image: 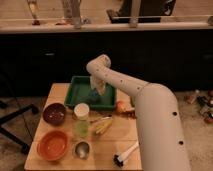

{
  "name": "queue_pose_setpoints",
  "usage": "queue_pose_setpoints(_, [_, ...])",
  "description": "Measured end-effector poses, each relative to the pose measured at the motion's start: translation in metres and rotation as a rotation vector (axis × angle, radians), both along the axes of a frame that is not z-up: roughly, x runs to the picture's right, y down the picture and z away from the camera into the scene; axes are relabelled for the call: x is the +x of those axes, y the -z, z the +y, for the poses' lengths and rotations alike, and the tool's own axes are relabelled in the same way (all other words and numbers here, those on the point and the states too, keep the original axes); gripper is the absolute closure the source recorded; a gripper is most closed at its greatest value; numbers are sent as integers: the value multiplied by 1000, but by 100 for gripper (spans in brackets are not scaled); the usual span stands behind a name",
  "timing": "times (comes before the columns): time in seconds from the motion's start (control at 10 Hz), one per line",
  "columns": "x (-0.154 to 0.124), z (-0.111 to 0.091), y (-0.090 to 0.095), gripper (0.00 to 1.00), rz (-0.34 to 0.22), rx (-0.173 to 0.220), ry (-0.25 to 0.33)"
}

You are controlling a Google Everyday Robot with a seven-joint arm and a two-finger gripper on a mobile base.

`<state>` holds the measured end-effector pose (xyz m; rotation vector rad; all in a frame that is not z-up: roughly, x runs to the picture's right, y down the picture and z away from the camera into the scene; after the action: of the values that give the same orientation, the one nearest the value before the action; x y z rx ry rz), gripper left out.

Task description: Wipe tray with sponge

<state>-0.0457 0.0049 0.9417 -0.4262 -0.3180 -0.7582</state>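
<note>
The green tray (78, 92) sits at the back of the wooden table (59, 94). My white arm reaches in from the right, and its gripper (96, 88) points down into the middle of the tray. A small blue-teal sponge (93, 95) shows right under the gripper, on or just above the tray's bottom. I cannot tell whether the sponge touches the tray. The arm hides the tray's right rear corner.
In front of the tray stand a dark red bowl (54, 113), an orange bowl (52, 144), a clear cup with a white lid (81, 119) and a small metal cup (82, 149). A white-handled brush (125, 154), yellow items (103, 126) and an orange fruit (121, 106) lie to the right.
</note>
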Motion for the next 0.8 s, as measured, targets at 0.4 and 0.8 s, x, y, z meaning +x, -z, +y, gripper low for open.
queue_pose_setpoints(0.4, [5, 2, -10, 100, -44, -25, -101])
queue_pose_setpoints(0.8, [10, 10, -19, 100, -93, -64, -170])
